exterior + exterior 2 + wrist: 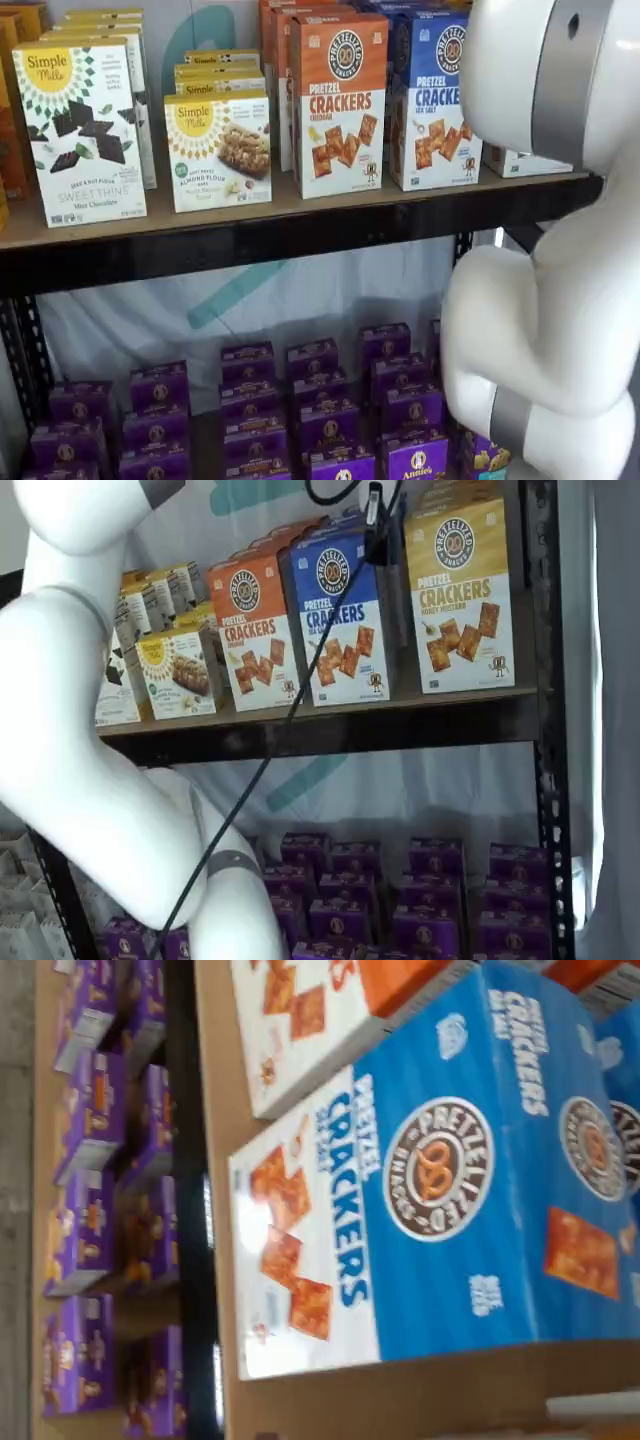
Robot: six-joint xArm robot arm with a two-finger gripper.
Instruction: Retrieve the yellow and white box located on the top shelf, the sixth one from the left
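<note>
The yellow and white box (460,590) stands upright at the right end of the top shelf (400,708), beside a blue-topped Pretzel Crackers box (340,620). In a shelf view my gripper (377,528) shows only as a narrow black shape with a cable, hanging from the upper edge in front of the gap between those two boxes. No gap between its fingers shows. In a shelf view my white arm (560,250) hides the yellow and white box on the top shelf (300,215). The wrist view shows the blue-topped box (440,1180) up close, not the yellow one.
An orange-topped Pretzel Crackers box (255,630) and Simple Mills boxes (80,130) stand further left on the top shelf. Small purple boxes (320,410) fill the level below. A black upright (550,730) runs just right of the yellow and white box.
</note>
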